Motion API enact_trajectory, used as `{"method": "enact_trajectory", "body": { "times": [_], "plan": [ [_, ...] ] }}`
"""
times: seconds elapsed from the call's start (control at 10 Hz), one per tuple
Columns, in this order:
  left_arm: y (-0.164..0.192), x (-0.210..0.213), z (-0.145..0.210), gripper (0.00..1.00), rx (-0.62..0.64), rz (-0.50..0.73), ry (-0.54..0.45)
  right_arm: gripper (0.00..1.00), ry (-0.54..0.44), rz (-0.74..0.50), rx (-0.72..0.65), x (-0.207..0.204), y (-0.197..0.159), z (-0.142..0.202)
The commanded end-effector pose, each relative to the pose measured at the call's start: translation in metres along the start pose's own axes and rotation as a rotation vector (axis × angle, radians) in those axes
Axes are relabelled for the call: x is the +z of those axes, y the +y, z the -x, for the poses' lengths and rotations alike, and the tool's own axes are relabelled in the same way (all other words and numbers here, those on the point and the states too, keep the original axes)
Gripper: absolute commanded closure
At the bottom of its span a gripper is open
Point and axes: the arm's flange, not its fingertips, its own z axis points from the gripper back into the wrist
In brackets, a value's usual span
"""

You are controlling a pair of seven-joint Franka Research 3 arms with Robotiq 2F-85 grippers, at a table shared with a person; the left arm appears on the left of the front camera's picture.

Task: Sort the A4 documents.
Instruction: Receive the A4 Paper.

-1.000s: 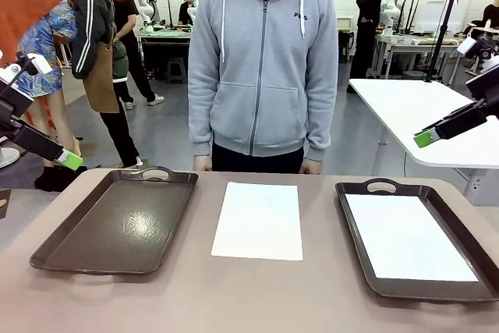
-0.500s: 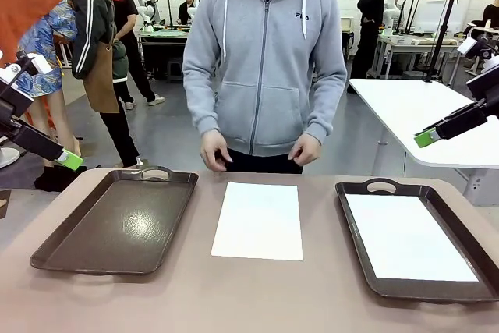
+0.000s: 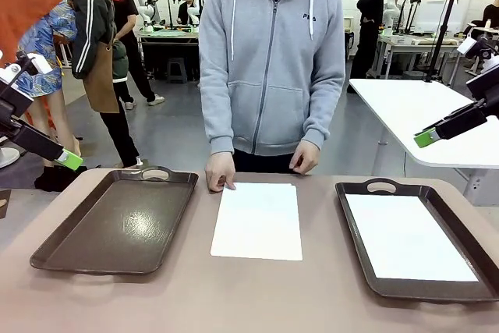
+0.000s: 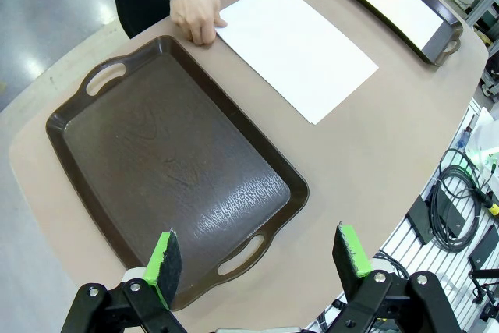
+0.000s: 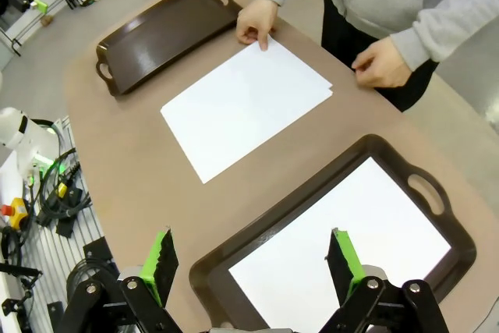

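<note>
While the left gripper (image 4: 257,259) and right gripper (image 5: 253,259) hang with jaws apart, a person's hand (image 3: 221,171) touches the middle A4 sheet (image 3: 257,220). A second A4 sheet (image 3: 409,235) lies in the right tray (image 3: 437,292).

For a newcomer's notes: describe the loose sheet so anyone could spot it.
Two dark trays sit on the table. Between them lies the sheet, on the bare table, a hand at its far corner. The other sheet is inside a tray.
</note>
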Motion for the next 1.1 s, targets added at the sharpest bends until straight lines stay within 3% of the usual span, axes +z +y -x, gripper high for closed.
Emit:
{"method": "enact_trajectory", "body": {
  "times": [0.0, 1.0],
  "plan": [
    [0.0010, -0.0004, 0.0008, 0.00, 0.000, 0.015, -0.007, 0.00, -0.003, -0.003, 0.001, -0.0003, 0.0000, -0.0001],
    [0.0010, -0.0004, 0.0008, 0.00, 0.000, 0.015, -0.007, 0.00, -0.003, -0.003, 0.001, -0.0003, 0.0000, -0.0001]
  ]
}}
